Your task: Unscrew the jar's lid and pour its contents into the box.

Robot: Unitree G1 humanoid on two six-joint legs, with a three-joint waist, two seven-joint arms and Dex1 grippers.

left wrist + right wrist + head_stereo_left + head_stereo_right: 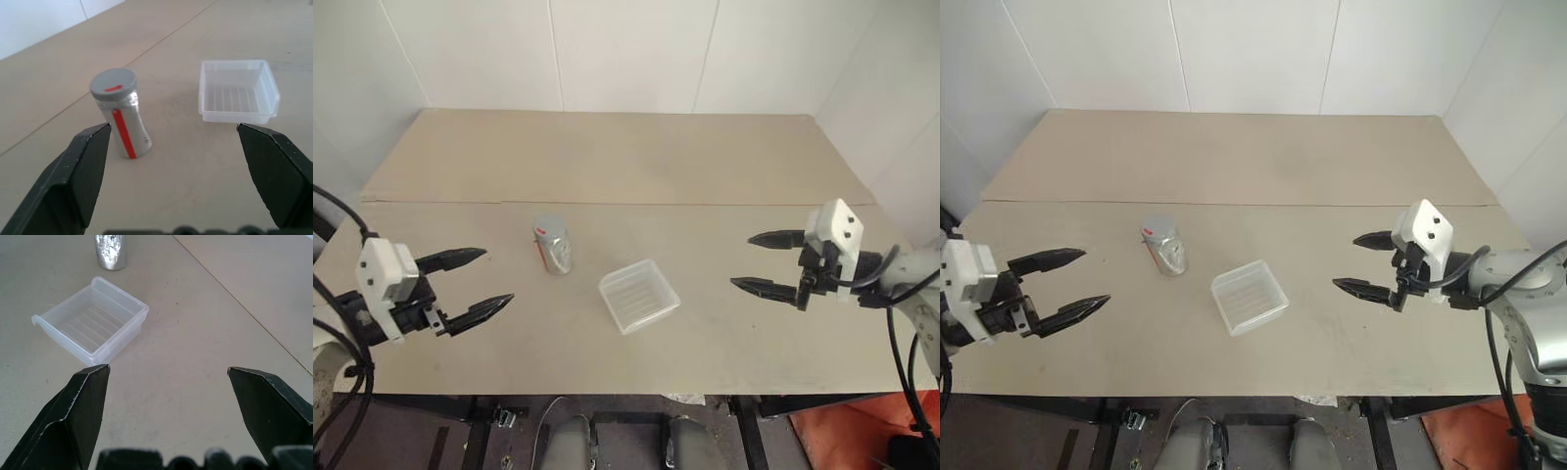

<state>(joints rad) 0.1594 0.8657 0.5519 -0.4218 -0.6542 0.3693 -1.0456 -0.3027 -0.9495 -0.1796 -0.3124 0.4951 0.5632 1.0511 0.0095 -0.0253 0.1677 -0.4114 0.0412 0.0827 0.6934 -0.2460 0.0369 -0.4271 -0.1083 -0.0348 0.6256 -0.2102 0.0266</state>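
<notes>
White walls back a beige table (pixel 607 157) where the jar (pixel 552 246) stands upright, lid (pixel 113 84) on, beside the box (pixel 639 295). Left wrist view reveals its red stripe; lettering unreadable. Left gripper (pixel 480 281) and right gripper (pixel 762 261) both spread wide, holding nothing.

Head stereo pair high over the table (pixel 607 157); wrist views low, close, both facing the box (pixel 238 92).

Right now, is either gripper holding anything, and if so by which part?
Nothing is held. The left gripper and right gripper are both open above the table, clear of the jar, which has its lid on, and the box.
</notes>
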